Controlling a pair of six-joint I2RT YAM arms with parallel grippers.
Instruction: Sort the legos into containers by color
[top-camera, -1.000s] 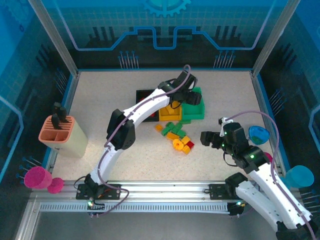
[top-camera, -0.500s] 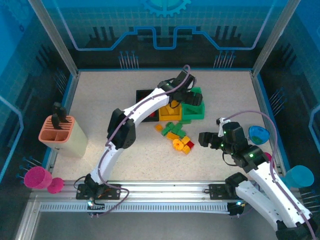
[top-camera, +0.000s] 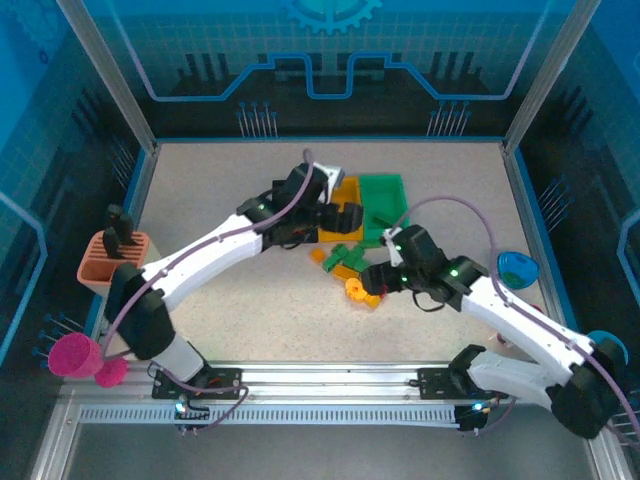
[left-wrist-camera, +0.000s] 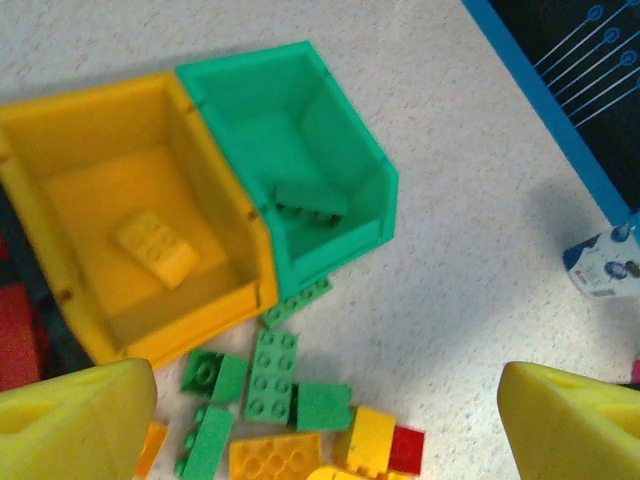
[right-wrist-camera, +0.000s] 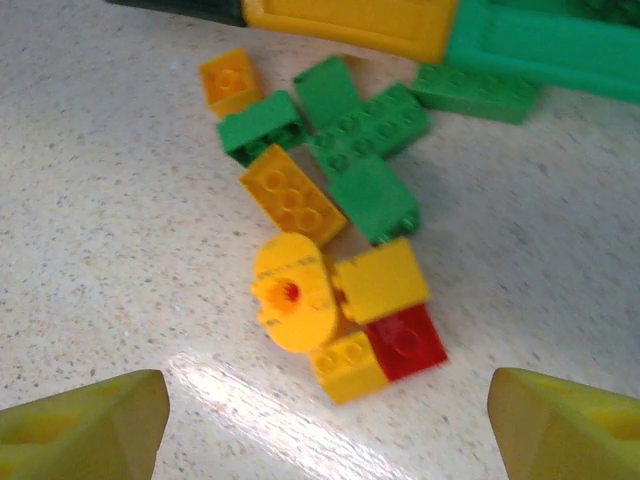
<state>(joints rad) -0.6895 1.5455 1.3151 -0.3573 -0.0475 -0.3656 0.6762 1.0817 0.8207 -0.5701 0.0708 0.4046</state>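
On the speckled white worktop (top-camera: 200, 190), just in front of the bins: a loose pile of small plastic toy bricks (top-camera: 352, 268), green, yellow and one red, most of them touching. The yellow rectangular open-top plastic bin (left-wrist-camera: 100, 125) holds one yellow brick (left-wrist-camera: 155, 247). The green bin of the same make (left-wrist-camera: 345, 140), touching it on its right, holds one green brick (left-wrist-camera: 312, 198). A black bin wall (left-wrist-camera: 35, 290) shows on the yellow bin's other side, with something red behind it.

The left claw (left-wrist-camera: 325, 405) hangs over the bins' near edge and the pile, jaws spread wide, nothing between them. The right claw (right-wrist-camera: 325, 420) hangs well above the pile's right side, jaws also wide and empty.

Risks, my judgement:
- The red brick (right-wrist-camera: 405, 342) is pressed against two yellow bricks and lies near the round yellow piece with a red stud (right-wrist-camera: 290, 292). A closing claw may pinch a neighbour too, or squeeze the red one out sideways. A mixed grab ends in the wrong bin
- The long green brick (left-wrist-camera: 297, 300) lies against the foot of the bins. A finger going down there could strike the wall and shove the row
- Both arms crowd the same patch. If both descend together, wrists or cables may clash
- Most of the sort is not yet done, so a scattered pile costs many extra picks
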